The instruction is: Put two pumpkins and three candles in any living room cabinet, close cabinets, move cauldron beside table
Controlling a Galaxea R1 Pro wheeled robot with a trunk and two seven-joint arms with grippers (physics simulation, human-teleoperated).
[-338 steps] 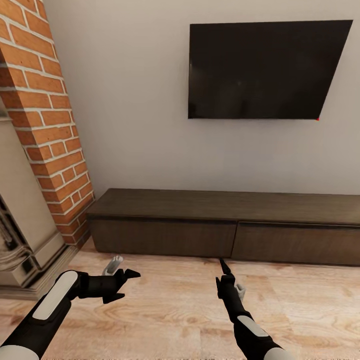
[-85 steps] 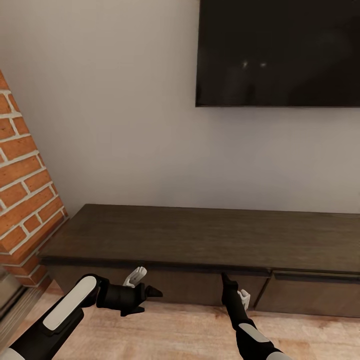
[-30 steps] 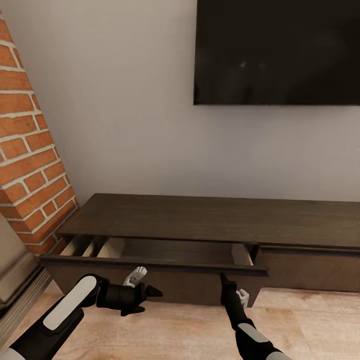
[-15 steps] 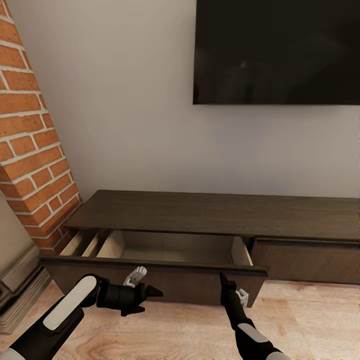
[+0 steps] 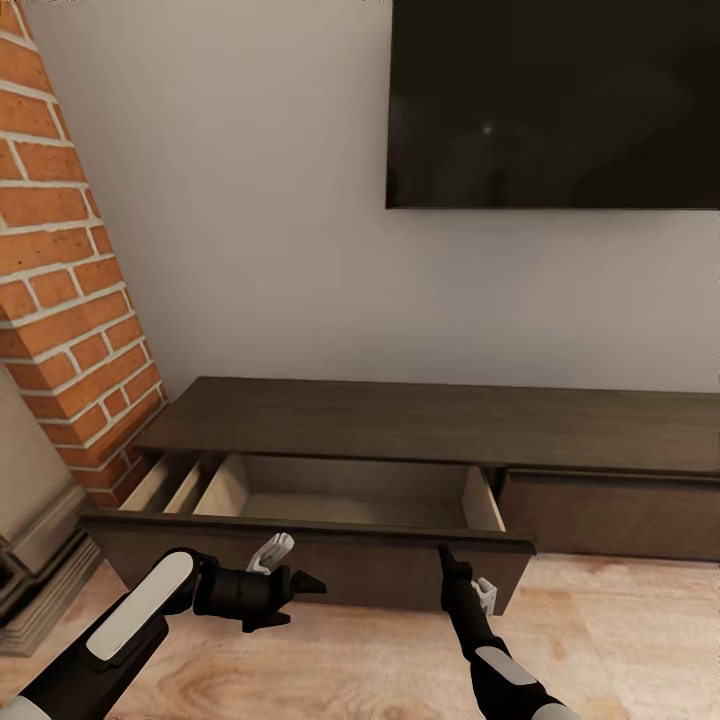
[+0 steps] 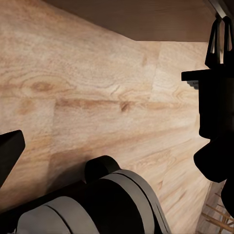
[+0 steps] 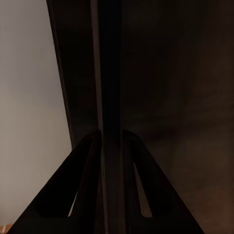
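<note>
The long dark-brown cabinet (image 5: 430, 425) stands against the wall with its left drawer (image 5: 350, 490) pulled out, pale and bare inside. My right gripper (image 5: 445, 553) is at the top edge of that drawer front (image 5: 300, 560); in the right wrist view its fingers (image 7: 87, 185) pinch the dark edge (image 7: 111, 73) between them. My left gripper (image 5: 300, 598) hangs open in front of the drawer front, low over the floor, holding nothing. The pumpkins, candles, cauldron and table are out of view.
The cabinet's right drawer (image 5: 610, 515) is shut. A black TV (image 5: 555, 100) hangs on the wall above. A brick chimney (image 5: 60, 300) and the stone fireplace base (image 5: 40, 570) stand at the left. Wood floor (image 5: 620, 640) lies before the cabinet.
The left drawer, shut 2.8 s ago, has slid further out over the last second. The view has backed away a little from the cabinet. Both arms hold the same pose in the picture.
</note>
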